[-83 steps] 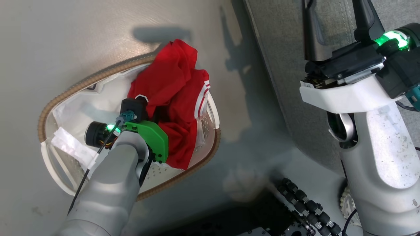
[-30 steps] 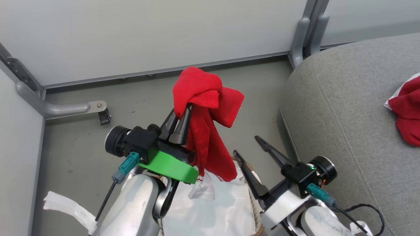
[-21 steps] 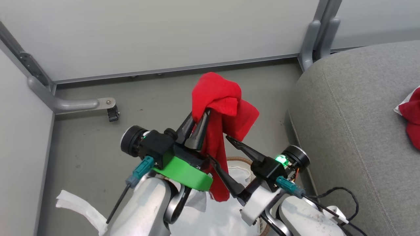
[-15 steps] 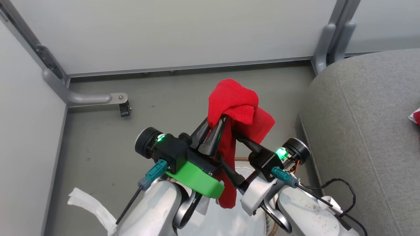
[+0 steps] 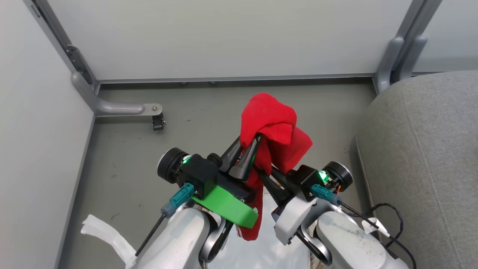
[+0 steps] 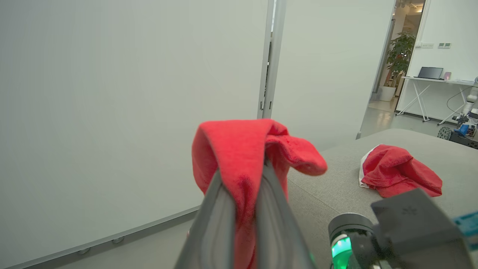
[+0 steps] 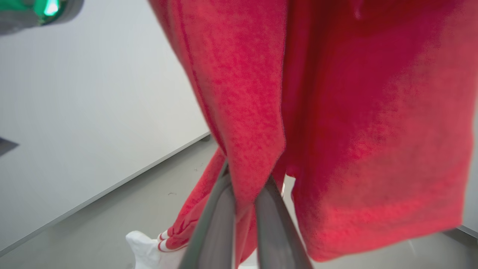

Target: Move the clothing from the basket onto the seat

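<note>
A bright red piece of clothing [image 5: 269,120] hangs in the air above the floor, with my left gripper [image 5: 249,139] shut on its bunched top. My right gripper [image 5: 266,173] is shut on a fold lower down the same hanging garment [image 7: 336,112], the cloth pinched between its fingers [image 7: 244,183]. White striped trim [image 7: 164,243] shows at the garment's lower end. Below both arms lies the basket's white liner [image 5: 283,246]. The grey seat [image 5: 429,157] stands to the right. A second red garment [image 6: 399,173] lies on the seat [image 6: 336,186].
White partition walls [image 5: 209,37] close off the back and left. A grey metal foot with a small castor [image 5: 157,121] rests on the floor at the left, and a post [image 5: 396,56] rises by the seat's far corner. A white cloth strip [image 5: 104,235] trails at lower left.
My right gripper moved in from the right, open, and shut on the hanging garment. The left gripper kept its hold. The head view swung left, so the seat slid toward the right edge.
</note>
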Robot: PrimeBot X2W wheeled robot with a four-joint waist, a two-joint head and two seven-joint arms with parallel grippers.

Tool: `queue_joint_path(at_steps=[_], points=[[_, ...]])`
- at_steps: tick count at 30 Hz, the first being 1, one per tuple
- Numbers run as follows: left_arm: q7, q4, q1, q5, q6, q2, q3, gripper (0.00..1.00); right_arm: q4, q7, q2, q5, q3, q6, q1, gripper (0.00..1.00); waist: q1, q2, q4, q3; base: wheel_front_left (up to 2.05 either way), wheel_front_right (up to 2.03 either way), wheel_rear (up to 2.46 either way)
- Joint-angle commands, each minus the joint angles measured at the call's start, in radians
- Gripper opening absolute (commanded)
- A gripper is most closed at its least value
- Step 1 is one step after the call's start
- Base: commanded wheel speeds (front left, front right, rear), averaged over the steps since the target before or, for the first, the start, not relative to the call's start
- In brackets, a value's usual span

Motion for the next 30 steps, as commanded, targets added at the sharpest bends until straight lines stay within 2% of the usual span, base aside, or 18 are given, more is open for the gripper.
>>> queue_joint_path(at_steps=[1, 2, 6, 12, 17, 24, 30], points=[[-0.001, 0.016, 0.013, 0.000, 0.004, 0.003, 0.005, 0.59, -0.004, -0.002, -0.005, 0.002, -0.008, -0.001, 0.018, 0.00, 0.0001, 0.0000, -0.022, 0.001, 0.00, 0.00, 0.00], [-0.001, 0.021, 0.014, 0.003, 0.005, 0.003, 0.011, 1.00, -0.008, -0.002, -0.005, 0.002, -0.015, -0.001, 0.027, 0.00, 0.0001, 0.0000, -0.031, 0.002, 0.00, 0.00, 0.00], [0.000, 0.059, 0.023, 0.034, 0.007, 0.003, 0.048, 1.00, -0.033, -0.002, -0.005, -0.016, -0.044, -0.001, 0.060, 0.00, 0.0001, 0.0000, -0.094, 0.016, 0.00, 0.00, 0.00], [0.000, 0.120, 0.048, 0.087, -0.007, 0.003, 0.108, 1.00, -0.120, -0.002, -0.005, -0.033, -0.131, -0.001, 0.118, 0.00, 0.0001, 0.0000, -0.229, 0.039, 0.00, 0.00, 0.00], [0.000, 0.139, 0.079, 0.112, -0.016, 0.003, 0.165, 1.00, -0.204, -0.002, -0.009, -0.037, -0.199, -0.001, 0.158, 0.00, 0.0001, 0.0000, -0.373, 0.050, 0.00, 0.00, 0.00], [0.000, 0.154, 0.107, 0.127, -0.024, 0.004, 0.212, 1.00, -0.268, -0.002, -0.011, -0.041, -0.244, -0.001, 0.185, 0.00, 0.0001, 0.0000, -0.562, 0.063, 0.00, 0.00, 0.00], [0.000, 0.156, 0.122, 0.124, -0.027, 0.004, 0.223, 1.00, -0.286, -0.002, -0.007, -0.031, -0.272, -0.001, 0.196, 0.00, 0.0001, 0.0000, -0.663, 0.077, 0.00, 0.00, 0.00]])
